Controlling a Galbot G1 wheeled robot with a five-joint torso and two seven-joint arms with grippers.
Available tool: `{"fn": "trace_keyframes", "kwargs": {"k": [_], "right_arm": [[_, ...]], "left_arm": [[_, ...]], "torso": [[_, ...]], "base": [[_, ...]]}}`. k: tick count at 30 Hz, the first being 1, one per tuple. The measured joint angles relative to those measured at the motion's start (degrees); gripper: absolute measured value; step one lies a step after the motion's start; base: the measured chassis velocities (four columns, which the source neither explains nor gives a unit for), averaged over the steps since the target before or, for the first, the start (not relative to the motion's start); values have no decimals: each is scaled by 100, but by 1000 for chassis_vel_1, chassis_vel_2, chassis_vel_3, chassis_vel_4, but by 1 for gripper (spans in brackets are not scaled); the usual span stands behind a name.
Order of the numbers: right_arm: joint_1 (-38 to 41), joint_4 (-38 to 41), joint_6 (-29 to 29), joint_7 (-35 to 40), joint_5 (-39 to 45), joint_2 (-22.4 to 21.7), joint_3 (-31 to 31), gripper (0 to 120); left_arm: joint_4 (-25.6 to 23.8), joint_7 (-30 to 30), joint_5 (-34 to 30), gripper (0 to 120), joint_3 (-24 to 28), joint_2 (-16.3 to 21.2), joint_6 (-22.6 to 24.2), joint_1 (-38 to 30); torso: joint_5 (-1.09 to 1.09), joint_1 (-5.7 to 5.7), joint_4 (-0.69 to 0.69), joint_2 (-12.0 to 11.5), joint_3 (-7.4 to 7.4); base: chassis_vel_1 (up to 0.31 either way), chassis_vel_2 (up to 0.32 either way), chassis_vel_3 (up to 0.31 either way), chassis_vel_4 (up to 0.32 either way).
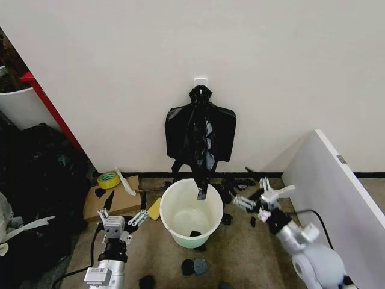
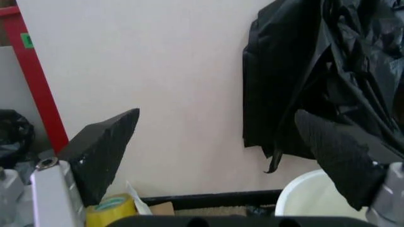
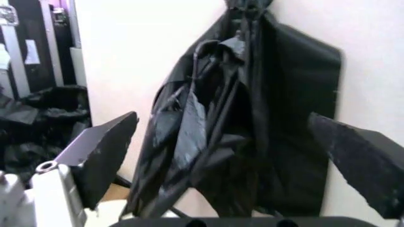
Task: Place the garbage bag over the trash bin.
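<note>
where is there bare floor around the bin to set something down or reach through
Bare carpet lies between the trash bin and the white panel, near the right gripper. Left of the bin is crowded: cardboard, yellow tape roll, left gripper. Black scraps litter the front.

Silver-grey jointed arms, black cable, left end effector (image 1: 122, 218) with black ridged pads (image 2: 104, 151)

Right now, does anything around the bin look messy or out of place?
Yes. Black plastic scraps litter the floor around the trash bin, and one scrap lies inside it. The garbage bag hangs from the wall bundle, its tip dangling over the rim. Left pincer and right pincer wait open beside the bin.
</note>
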Motion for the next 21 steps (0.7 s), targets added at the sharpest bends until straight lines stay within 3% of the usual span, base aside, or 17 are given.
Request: {"fn": "trace_keyframes", "kwargs": {"k": [8,21], "right_arm": [[948,-349,-332,125,292,98,-750,100],[1437,-911,-398,150,578,-33,-950,53]], "left_arm": [[-16,1,20,97,-23,-35,-9,33],[3,1,9,97,-68,-50,-30,-6]], "torso": [[-1,0,1,0,0],[0,0,0,0,0]], "base": [[0,0,0,0],[0,0,0,0]]}}
